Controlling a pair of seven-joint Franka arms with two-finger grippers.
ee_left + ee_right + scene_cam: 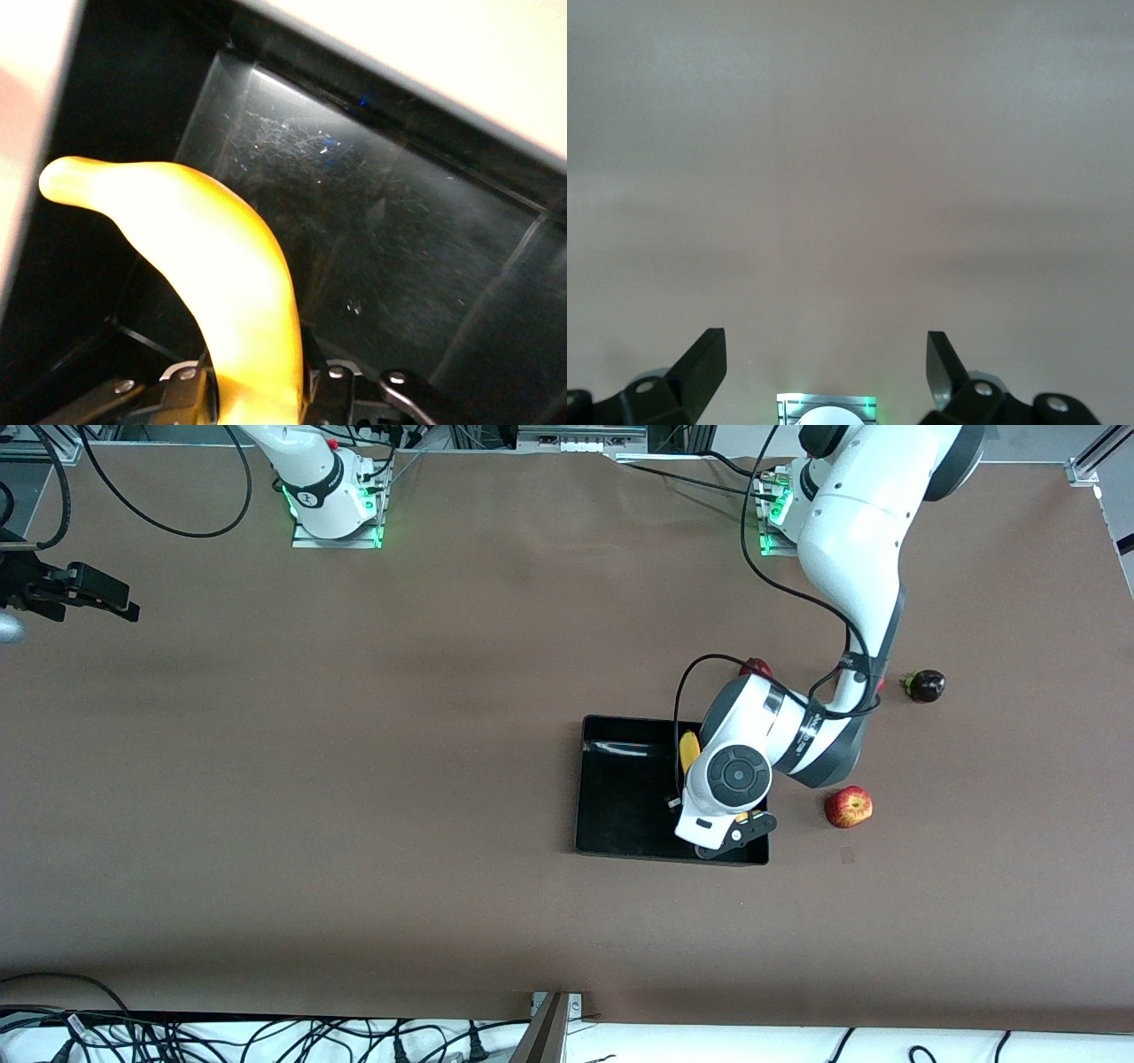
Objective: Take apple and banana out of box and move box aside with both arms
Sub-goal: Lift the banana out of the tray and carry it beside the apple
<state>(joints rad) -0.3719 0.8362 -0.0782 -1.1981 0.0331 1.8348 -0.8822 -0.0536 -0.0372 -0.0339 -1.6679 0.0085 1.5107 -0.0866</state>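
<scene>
My left gripper point(257, 390) is shut on the long yellow banana point(204, 257) and holds it raised over the glossy black tray point(372, 195). In the front view the banana's tip point(688, 750) shows past the left wrist, over the side of the tray point(620, 815) nearest the bases; the fingers are hidden under the wrist. The red apple with yellow streaks point(849, 807) lies on the table beside the tray, toward the left arm's end. My right gripper point(106, 598) is open and empty over bare table at the right arm's end; it also shows in the right wrist view point(826, 363).
A dark purple round fruit point(926, 685) lies toward the left arm's end, farther from the front camera than the apple. A red fruit point(756, 667) is partly hidden by the left arm, just past the tray toward the bases. Brown table surrounds the tray.
</scene>
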